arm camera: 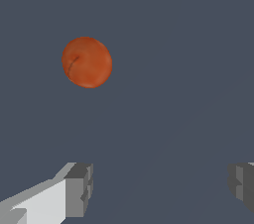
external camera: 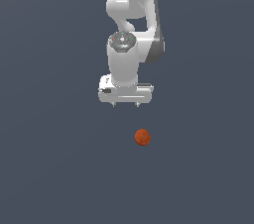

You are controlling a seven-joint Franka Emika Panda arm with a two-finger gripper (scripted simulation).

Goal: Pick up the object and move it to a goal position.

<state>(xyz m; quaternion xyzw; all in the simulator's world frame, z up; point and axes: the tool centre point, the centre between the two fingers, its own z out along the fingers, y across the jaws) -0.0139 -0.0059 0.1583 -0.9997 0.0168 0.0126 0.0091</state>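
My gripper (external camera: pixel 126 104) hangs above the bare grey floor (external camera: pixel 49 168) with its two fingers (arm camera: pixel 79 188) spread wide and nothing between them. In the wrist view one grey pad sits at each side of the picture, with a broad empty gap between.

The reddish-orange ball (external camera: pixel 142 137) lies on the floor ahead of my fingertips, not between them, and a little off my centre line, nearer one finger than the other. It is apart from both pads and untouched. In the wrist view the ball (arm camera: pixel 87 62) shows a mottled skin and a faint crease, and it looks narrower than my open span.

So I judge that I am at the approach step: the reach toward the ball is not finished and no grasp has begun. No goal marker is visible in either view, so I cannot say where the carry will end.

The next move calls for sliding forward and slightly sideways until the ball sits midway between my pads, then descending around it, keeping my fingers apart until they flank its widest part. It is round and may roll if one pad nudges it first.
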